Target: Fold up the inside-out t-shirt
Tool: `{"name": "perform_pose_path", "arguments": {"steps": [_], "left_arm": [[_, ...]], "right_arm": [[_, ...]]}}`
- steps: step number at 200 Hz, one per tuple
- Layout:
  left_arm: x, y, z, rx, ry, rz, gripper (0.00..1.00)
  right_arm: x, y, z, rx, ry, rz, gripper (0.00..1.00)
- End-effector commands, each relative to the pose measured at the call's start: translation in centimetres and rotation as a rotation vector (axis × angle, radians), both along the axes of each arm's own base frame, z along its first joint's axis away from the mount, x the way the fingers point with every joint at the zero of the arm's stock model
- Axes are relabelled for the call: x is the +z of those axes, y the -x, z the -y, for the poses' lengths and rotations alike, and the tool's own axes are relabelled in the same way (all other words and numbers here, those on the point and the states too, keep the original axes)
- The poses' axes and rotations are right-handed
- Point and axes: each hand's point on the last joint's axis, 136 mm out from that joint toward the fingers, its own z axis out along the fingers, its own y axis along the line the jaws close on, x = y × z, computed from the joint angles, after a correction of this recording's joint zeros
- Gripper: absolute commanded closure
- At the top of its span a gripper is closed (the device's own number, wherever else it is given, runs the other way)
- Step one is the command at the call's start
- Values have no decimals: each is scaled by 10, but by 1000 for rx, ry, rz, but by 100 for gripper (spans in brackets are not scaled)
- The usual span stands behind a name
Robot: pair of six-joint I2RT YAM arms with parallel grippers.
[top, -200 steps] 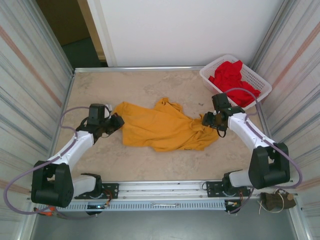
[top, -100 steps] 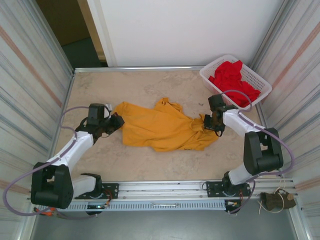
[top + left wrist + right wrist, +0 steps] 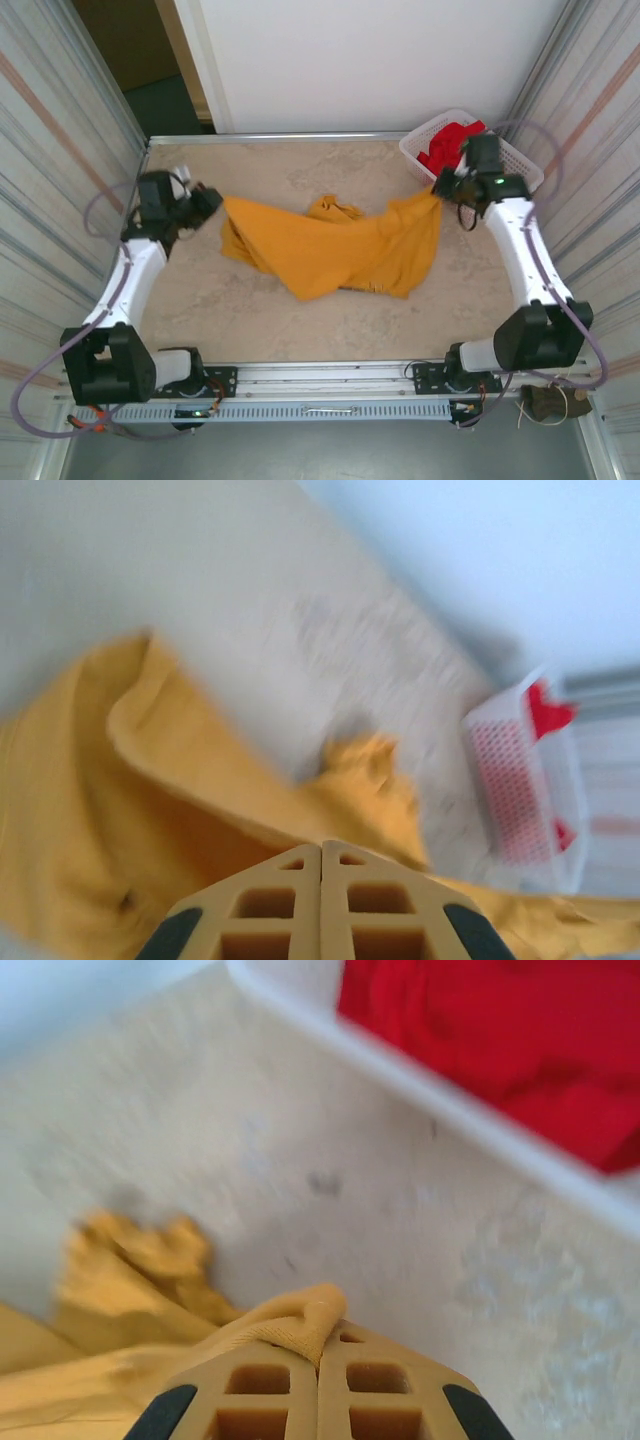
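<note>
The inside-out t-shirt point(image 3: 340, 250), mustard yellow, hangs stretched between both grippers above the table, with its lower part sagging onto the surface. My left gripper point(image 3: 208, 200) is shut on its left corner; in the left wrist view the fingertips point(image 3: 321, 852) press together over the yellow cloth point(image 3: 90, 820). My right gripper point(image 3: 442, 190) is shut on the right corner. A fold of the shirt point(image 3: 300, 1325) is pinched between the right gripper's point(image 3: 320, 1345) fingers. No print shows on the cloth.
A white basket point(image 3: 525, 170) holding a red garment point(image 3: 445, 150) stands at the back right, close behind the right gripper; the same basket point(image 3: 450, 1100) and red garment point(image 3: 500, 1030) appear in the right wrist view. Metal walls flank the beige table point(image 3: 300, 170).
The right gripper closed on the shirt's right corner. Both arms then rose and moved back and apart, lifting and stretching the shirt between them.
</note>
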Motion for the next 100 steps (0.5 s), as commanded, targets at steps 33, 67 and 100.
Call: {"name": "perform_pose_path", "arguments": {"steps": [33,67,100], "left_arm": [[224,-41,-42,69,68,440,100],[296,-34,-53,97,109,575,100],[359,1,-51,92,167,721,100]], "right_arm": [[221,26,38,-82,-248,505,100],[295,57,53,-107,-343,715,100],[348,103,46,-78,-382,889,100]]}}
